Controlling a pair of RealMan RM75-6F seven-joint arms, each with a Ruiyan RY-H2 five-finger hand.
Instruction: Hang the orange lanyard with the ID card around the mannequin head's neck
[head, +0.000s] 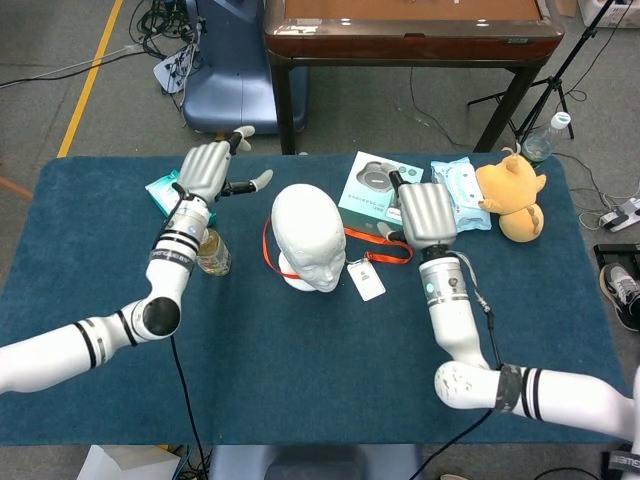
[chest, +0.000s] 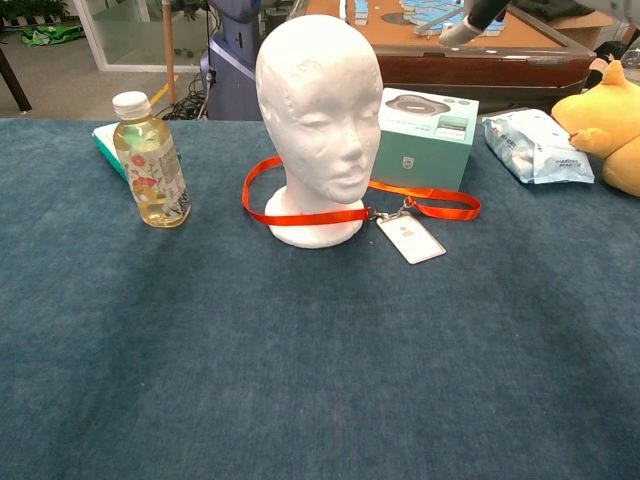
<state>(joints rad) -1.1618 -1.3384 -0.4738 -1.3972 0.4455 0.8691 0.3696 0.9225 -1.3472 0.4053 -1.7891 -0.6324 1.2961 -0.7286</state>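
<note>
Both hands, left hand (head: 208, 170) and right hand (head: 428, 213), were empty with fingers spread, orange lanyard (chest: 300, 214) circling the mannequin head (chest: 318, 110) base (card (chest: 410, 238) on the table), so withdrawing clear seemed wise.

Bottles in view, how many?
2. Juice bottle on the table left of the mannequin head; water bottle on the table's far right corner. Others may be hidden.
</note>
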